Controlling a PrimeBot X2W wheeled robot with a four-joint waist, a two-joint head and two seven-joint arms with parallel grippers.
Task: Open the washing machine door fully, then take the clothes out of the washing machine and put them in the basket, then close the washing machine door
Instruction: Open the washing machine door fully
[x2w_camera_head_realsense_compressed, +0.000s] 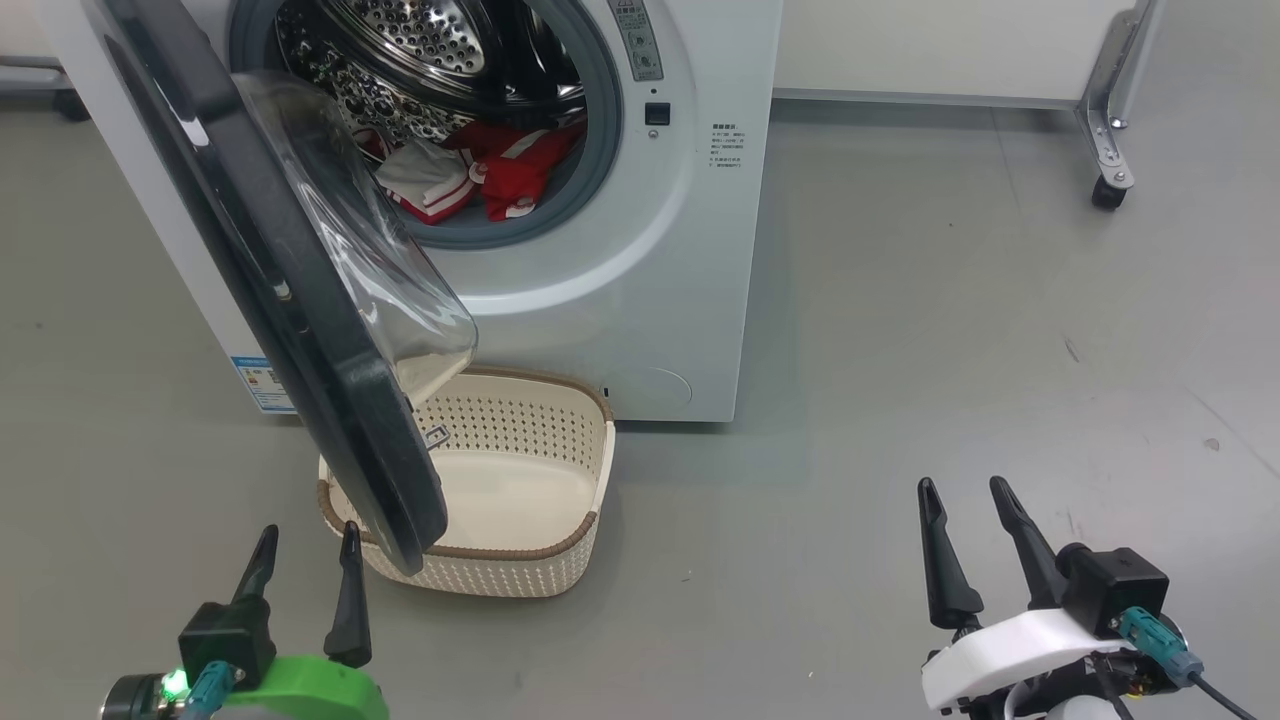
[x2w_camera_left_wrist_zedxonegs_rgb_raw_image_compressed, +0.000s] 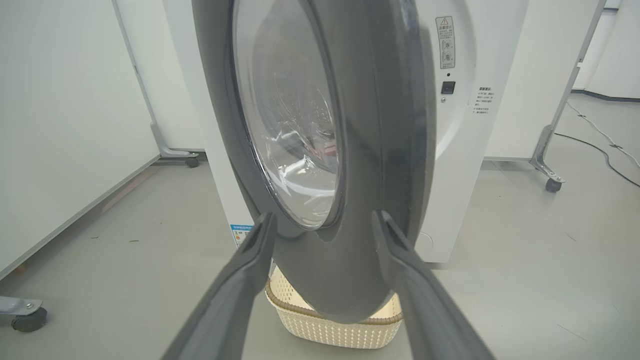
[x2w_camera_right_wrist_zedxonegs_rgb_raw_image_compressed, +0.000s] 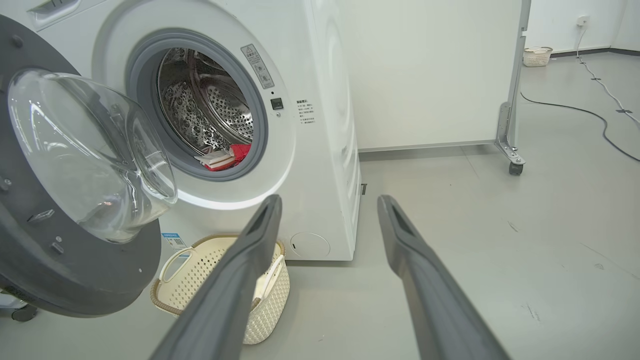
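Lying at the front of the steel drum (x2w_camera_head_realsense_compressed: 430, 40), the clothes (x2w_camera_head_realsense_compressed: 490, 165) are contained in the washing machine (x2w_camera_head_realsense_compressed: 640, 300); its door (x2w_camera_head_realsense_compressed: 280, 300) is swung partly open above the basket (x2w_camera_head_realsense_compressed: 560, 560), set on the floor (x2w_camera_head_realsense_compressed: 900, 350) against its base. The left gripper (x2w_camera_head_realsense_compressed: 309, 530) is spread, empty, near the door's lower rim; the right gripper (x2w_camera_head_realsense_compressed: 962, 485) is spread, empty, well apart.
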